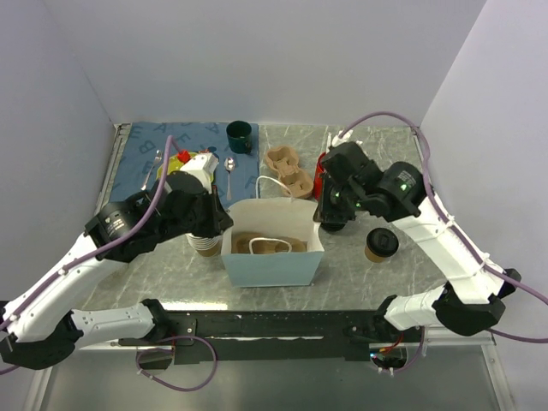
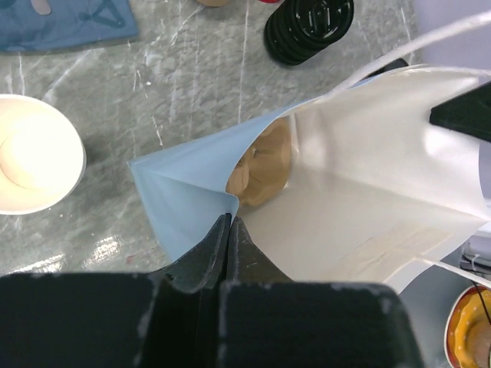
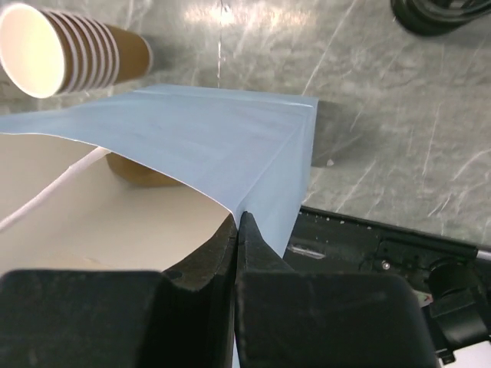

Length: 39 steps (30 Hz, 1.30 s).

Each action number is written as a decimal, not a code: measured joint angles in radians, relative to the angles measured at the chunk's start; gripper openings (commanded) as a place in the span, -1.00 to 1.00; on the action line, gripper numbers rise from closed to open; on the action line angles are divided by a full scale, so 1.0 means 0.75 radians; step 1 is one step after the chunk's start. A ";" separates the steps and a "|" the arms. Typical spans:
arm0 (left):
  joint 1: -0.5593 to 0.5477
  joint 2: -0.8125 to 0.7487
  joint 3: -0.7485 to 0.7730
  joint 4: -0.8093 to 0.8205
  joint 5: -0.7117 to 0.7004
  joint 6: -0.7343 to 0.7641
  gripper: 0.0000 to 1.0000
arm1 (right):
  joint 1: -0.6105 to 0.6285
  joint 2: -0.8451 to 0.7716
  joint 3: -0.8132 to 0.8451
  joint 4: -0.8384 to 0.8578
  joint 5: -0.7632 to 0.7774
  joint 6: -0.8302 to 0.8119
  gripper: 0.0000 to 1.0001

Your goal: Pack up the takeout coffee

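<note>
The takeout coffee (image 1: 381, 244), a brown paper cup with a black lid, stands upright on the table right of the bag, and shows only in the top view. The light blue paper bag (image 1: 274, 261) stands open in the middle with a brown cup carrier (image 1: 265, 244) inside. My left gripper (image 1: 224, 221) is shut on the bag's left rim, as the left wrist view (image 2: 230, 221) shows. My right gripper (image 1: 322, 218) is shut on the right rim, as the right wrist view (image 3: 240, 218) shows. The coffee stands a little to the near right of the right gripper, untouched.
A stack of lidless paper cups (image 1: 205, 244) stands just left of the bag. A dark green mug (image 1: 239, 135), a spoon (image 1: 229, 167), spare cup carriers (image 1: 287, 171) and a blue mat (image 1: 150, 150) lie behind. A black ribbed stack like lids (image 2: 309, 27) sits beyond the bag.
</note>
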 measured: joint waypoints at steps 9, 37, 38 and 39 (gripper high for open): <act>0.000 0.054 -0.002 0.008 -0.007 0.006 0.09 | -0.103 -0.002 -0.035 0.008 -0.091 -0.111 -0.19; 0.001 0.086 -0.128 0.057 -0.025 0.038 -0.01 | -0.108 0.060 -0.100 0.013 -0.031 -0.216 -0.52; 0.002 0.097 -0.129 0.061 -0.025 0.039 -0.08 | -0.108 0.055 -0.113 0.014 -0.031 -0.218 -0.54; 0.002 0.108 -0.130 0.068 -0.025 0.041 -0.24 | -0.108 0.050 -0.128 0.014 -0.031 -0.220 -0.59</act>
